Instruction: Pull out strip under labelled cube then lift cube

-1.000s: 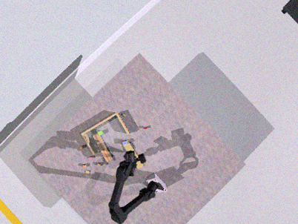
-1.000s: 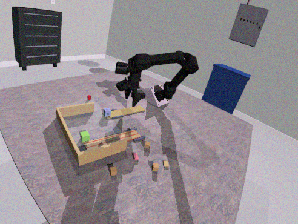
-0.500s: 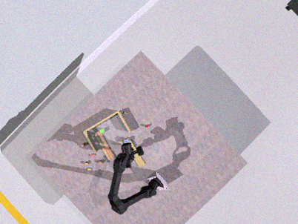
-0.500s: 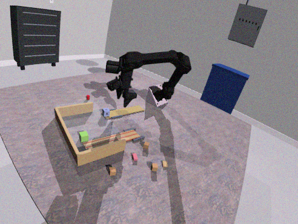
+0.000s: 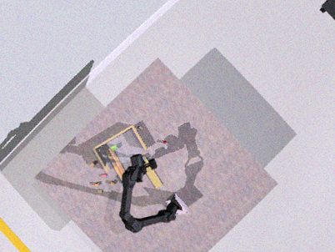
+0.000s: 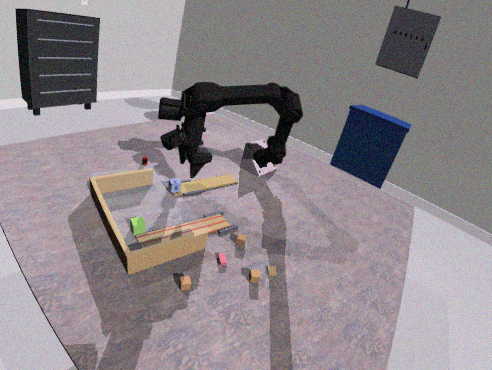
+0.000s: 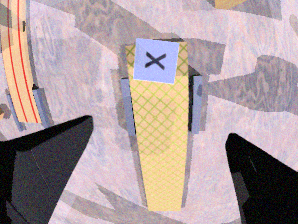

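far end of the red-striped strip (image 7: 19, 60) cropped in the wrist view, tiny red object (image 5: 164, 142) (image 6: 145, 160) indistinct

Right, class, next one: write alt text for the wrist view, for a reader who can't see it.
A pale blue cube marked with a dark X sits at the far end of a yellow strip with green crosshatching, between the open gripper's black fingers, which touch neither. A red-striped strip lies at upper left.
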Available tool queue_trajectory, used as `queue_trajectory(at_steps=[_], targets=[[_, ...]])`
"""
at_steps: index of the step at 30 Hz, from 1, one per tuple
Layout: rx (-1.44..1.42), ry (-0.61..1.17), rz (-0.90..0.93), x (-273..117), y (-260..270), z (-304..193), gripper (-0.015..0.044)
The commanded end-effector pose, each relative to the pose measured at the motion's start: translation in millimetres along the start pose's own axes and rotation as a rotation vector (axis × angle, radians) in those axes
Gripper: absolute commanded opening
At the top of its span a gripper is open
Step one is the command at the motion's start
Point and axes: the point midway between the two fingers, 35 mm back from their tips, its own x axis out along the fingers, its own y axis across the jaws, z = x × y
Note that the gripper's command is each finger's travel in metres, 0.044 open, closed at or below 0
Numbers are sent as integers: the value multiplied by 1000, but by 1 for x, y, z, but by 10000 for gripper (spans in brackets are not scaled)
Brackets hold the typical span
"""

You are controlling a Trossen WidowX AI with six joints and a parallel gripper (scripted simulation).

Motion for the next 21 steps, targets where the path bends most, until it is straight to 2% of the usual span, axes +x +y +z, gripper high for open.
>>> queue_trajectory(at_steps=[1, 9, 16, 21], targets=[[4, 3, 5, 0, 4, 15, 440], [3, 2, 5, -1, 10, 38, 440], [3, 2, 5, 8, 10, 39, 256], [3, 2, 5, 16, 10, 39, 250]])
